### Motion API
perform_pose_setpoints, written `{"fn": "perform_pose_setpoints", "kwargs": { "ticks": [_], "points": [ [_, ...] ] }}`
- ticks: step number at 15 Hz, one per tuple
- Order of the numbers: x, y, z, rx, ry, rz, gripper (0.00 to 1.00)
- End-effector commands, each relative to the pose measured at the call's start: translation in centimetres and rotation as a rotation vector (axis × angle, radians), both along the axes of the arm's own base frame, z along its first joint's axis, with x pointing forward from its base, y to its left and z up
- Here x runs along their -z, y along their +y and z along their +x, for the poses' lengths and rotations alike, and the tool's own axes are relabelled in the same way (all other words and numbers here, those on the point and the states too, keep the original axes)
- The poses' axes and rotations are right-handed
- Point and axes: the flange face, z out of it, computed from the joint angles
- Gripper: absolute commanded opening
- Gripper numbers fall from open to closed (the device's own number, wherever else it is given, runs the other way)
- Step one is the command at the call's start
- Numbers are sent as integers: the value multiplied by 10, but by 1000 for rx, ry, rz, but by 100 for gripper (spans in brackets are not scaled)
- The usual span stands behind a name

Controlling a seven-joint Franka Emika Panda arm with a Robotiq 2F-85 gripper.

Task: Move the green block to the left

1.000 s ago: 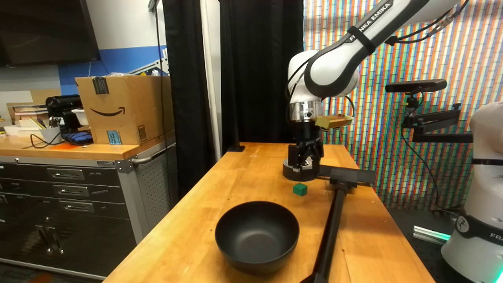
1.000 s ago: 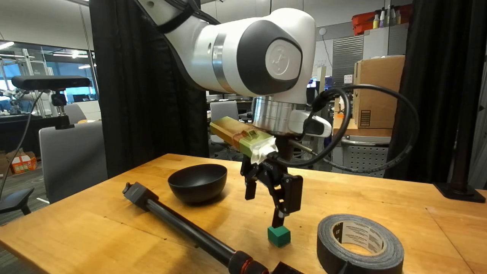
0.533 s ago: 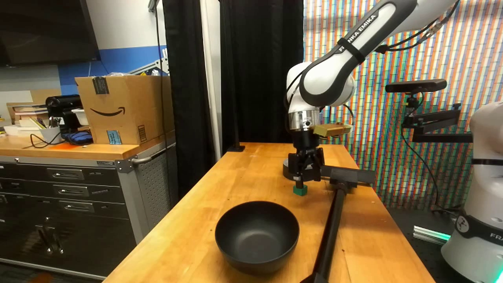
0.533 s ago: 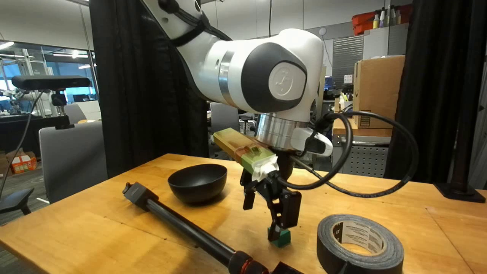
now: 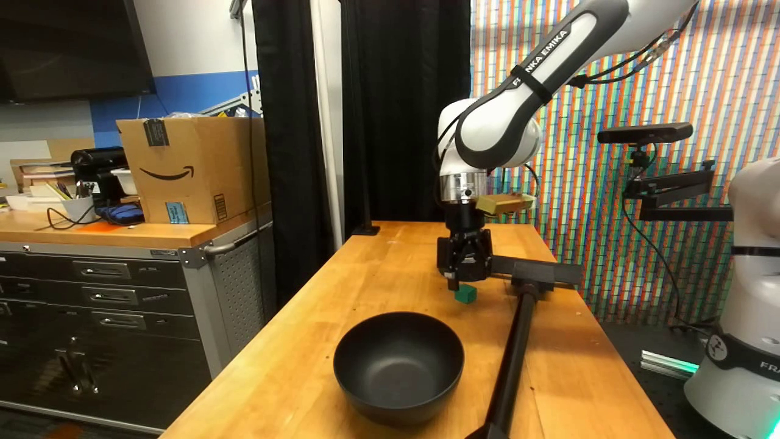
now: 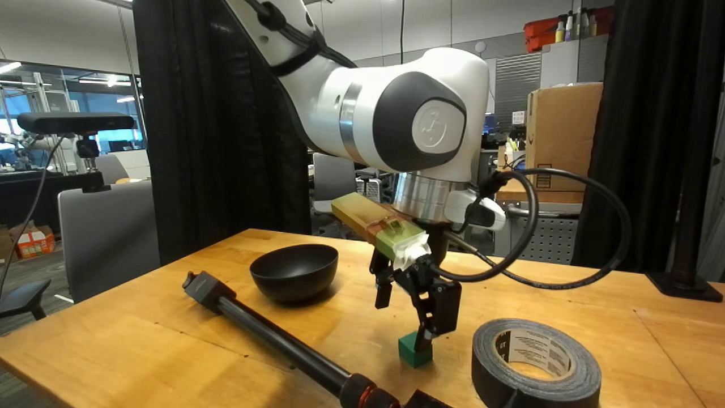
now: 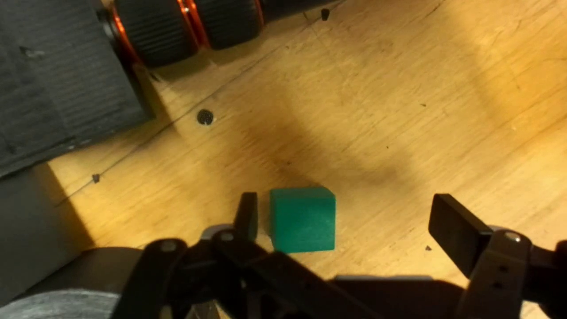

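The green block (image 7: 303,221) sits on the wooden table and also shows in both exterior views (image 5: 465,295) (image 6: 415,351). My gripper (image 7: 347,217) is open and low over the table, with its fingers wide apart. In the wrist view the block lies between the fingers, close beside the left finger (image 7: 246,215), with a narrow gap. The right finger (image 7: 456,232) is well away from it. In an exterior view the gripper (image 6: 403,318) has its nearer fingertip in front of the block's upper right corner. The fingertips are a few centimetres above the table.
A black bowl (image 5: 399,366) stands on the table. A roll of dark tape (image 6: 535,362) lies near the gripper. A black pole (image 6: 283,334) with a flat black end piece (image 7: 66,79) lies along the block's other side.
My gripper came down toward the block, then shifted sideways, leftward in one exterior view and rightward in the other. The fingertip moved from over the block to beside it. The block has not moved.
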Motion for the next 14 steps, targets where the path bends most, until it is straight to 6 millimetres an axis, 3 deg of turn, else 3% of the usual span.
{"fn": "perform_pose_setpoints", "kwargs": {
  "ticks": [1,12,13,14],
  "points": [
    [2,-6,18,-4,-34,8,100],
    [22,-17,15,24,-10,27,100],
    [22,-17,14,27,-9,28,94],
    [22,-17,13,29,-8,27,74]
  ]
}}
